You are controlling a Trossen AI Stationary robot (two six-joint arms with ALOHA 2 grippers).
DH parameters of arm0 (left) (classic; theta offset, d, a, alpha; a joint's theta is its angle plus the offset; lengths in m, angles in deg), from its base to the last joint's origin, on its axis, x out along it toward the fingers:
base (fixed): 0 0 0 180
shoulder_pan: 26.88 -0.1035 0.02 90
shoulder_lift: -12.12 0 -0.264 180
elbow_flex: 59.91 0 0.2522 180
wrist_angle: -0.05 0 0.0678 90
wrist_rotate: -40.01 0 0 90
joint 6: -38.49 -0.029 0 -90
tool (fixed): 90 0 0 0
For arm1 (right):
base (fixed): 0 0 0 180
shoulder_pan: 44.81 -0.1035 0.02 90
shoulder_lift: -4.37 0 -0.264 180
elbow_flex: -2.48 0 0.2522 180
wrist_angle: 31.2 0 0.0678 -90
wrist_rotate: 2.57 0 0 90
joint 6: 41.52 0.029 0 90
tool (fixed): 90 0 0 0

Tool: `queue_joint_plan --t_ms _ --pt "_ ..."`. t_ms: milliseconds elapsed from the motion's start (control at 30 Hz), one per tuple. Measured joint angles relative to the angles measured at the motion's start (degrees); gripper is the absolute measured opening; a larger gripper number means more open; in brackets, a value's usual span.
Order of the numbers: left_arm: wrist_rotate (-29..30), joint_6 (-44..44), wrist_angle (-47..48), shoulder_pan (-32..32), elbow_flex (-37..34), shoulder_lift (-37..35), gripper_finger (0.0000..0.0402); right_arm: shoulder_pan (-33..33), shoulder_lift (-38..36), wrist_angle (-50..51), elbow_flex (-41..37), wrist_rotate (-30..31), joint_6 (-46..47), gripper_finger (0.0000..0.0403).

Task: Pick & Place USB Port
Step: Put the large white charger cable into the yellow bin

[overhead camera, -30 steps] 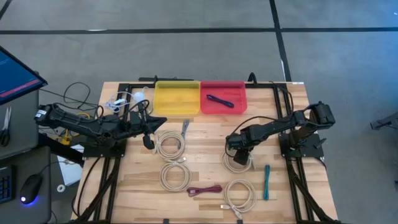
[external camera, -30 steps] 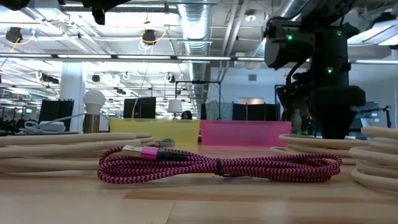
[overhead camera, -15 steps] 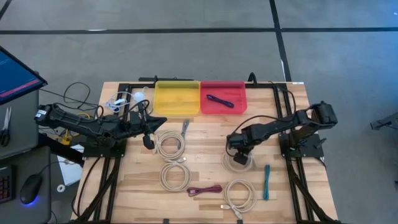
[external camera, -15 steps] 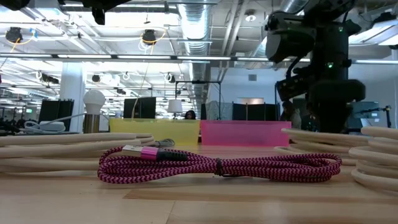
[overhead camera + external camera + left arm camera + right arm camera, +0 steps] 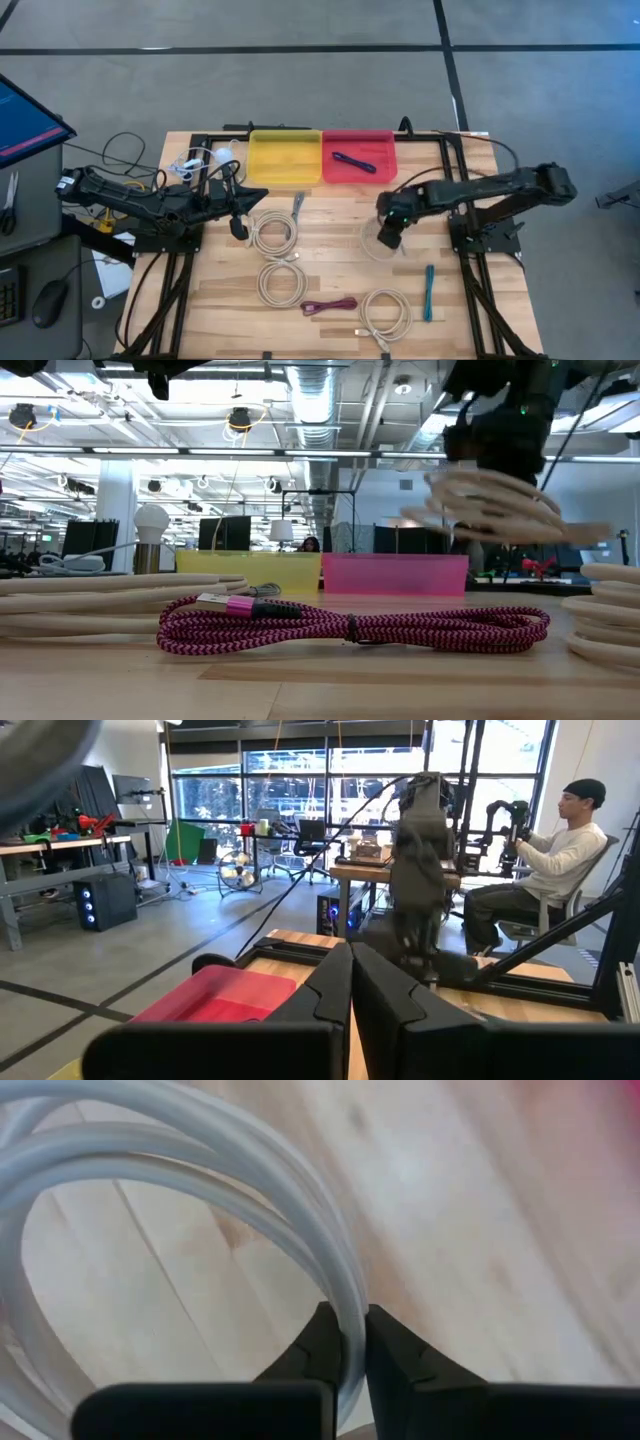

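Note:
My right gripper [image 5: 390,230] is shut on a white coiled cable [image 5: 378,245] over the table's middle right. The low view shows the coil [image 5: 500,505] in the air. My left gripper [image 5: 240,228] is shut and empty above the table's left, near another white coil [image 5: 272,235]; its closed fingers show in the left wrist view [image 5: 350,982]. A yellow bin [image 5: 285,158] and a red bin [image 5: 372,170] stand at the far edge. The red bin holds a purple cable [image 5: 354,161]. My right gripper pinches the strands on one side of the coil's loop [image 5: 345,1295] between its two fingers. The fingers come from above, pointing down, and lie across the strands. The coil hangs below them, tilted and lifted clear of the table [image 5: 480,510].
Two more white coils [image 5: 279,283] [image 5: 385,312], a magenta cable [image 5: 330,305], a teal cable [image 5: 428,292] and a grey cable [image 5: 297,205] lie on the wooden table. A person sits beyond the table in the left wrist view [image 5: 540,870].
My right gripper has gone up and a little toward the table's far edge, with its arm stretching out. The white coil, which lay flat on the table, now hangs tilted and clear of it.

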Motion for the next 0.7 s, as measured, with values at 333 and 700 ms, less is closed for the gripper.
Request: queue_joint_plan --t_ms 333,700 --pt "0.0 0.0 0.0 0.0 0.0 0.0 0.0011 6.4 -11.8 -0.7 3.0 2.5 0.0 0.0015" --pt "0.0 0.0 -0.1 0.0 0.0 0.0 0.0011 8.0 -13.8 -3.5 10.2 5.1 -3.4 0.0015"
